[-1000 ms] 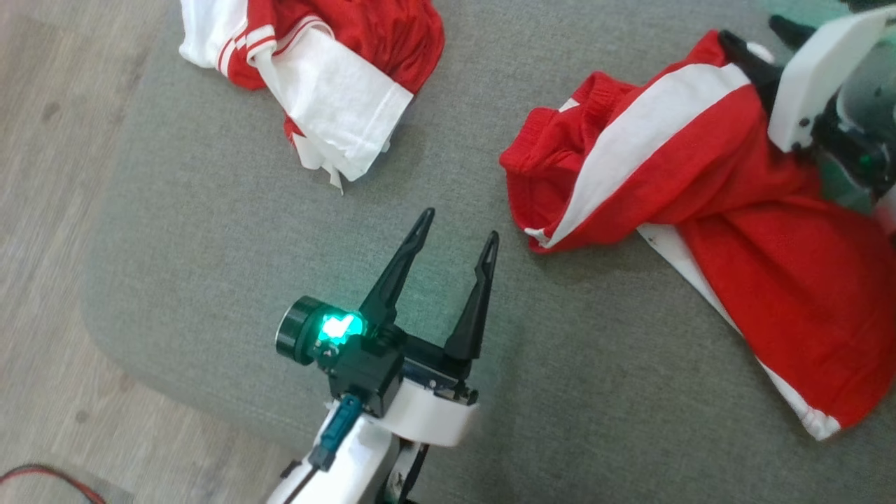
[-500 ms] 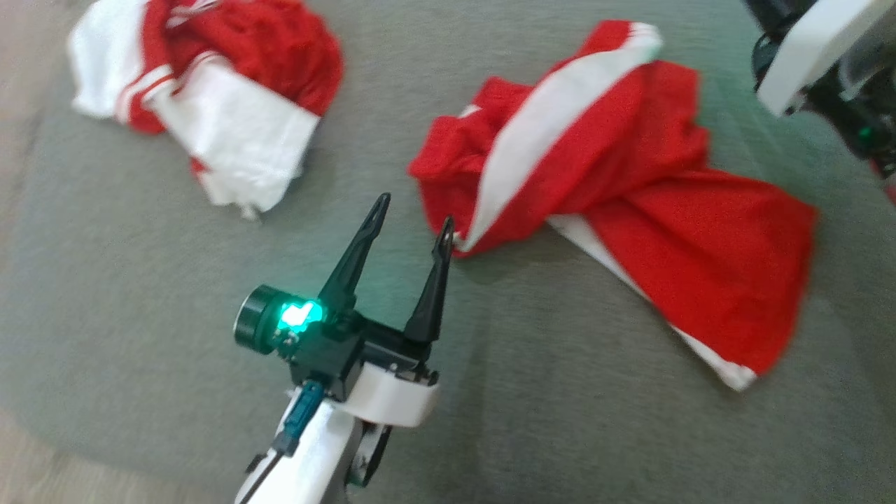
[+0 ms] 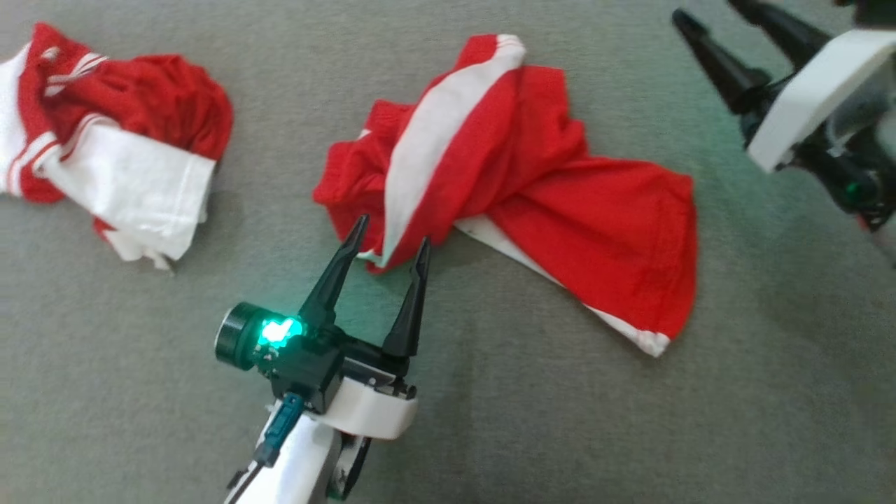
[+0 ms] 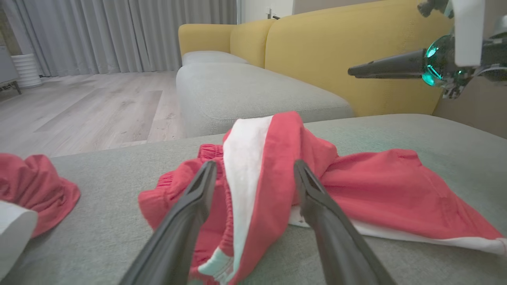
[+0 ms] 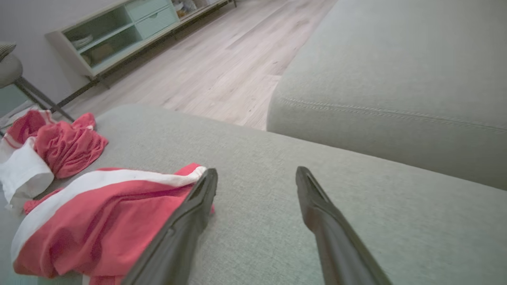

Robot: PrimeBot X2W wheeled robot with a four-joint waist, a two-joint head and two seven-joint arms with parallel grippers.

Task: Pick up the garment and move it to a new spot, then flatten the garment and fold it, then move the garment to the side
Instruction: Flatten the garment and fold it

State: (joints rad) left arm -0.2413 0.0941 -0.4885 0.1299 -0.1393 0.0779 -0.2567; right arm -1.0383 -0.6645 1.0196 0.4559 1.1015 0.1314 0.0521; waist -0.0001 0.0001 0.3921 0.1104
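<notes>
Red fabric shorts with a white side stripe (image 3: 532,189) lie crumpled mid-way along the grey sofa cushion (image 3: 140,392), held by nothing. Flattening looks to be the step in hand.

Head view: your left gripper (image 3: 392,231) has its fingers spread and its tips at the near hem. Your right gripper (image 3: 707,10), also spread, hangs clear of the far end it touched a second ago. Left wrist view: the fingers straddle the striped, gathered edge. Right wrist view: the spread fingers hang over bare cushion, with the shorts beside one finger. Next you likely need to close on a hem corner and draw it flat.
</notes>
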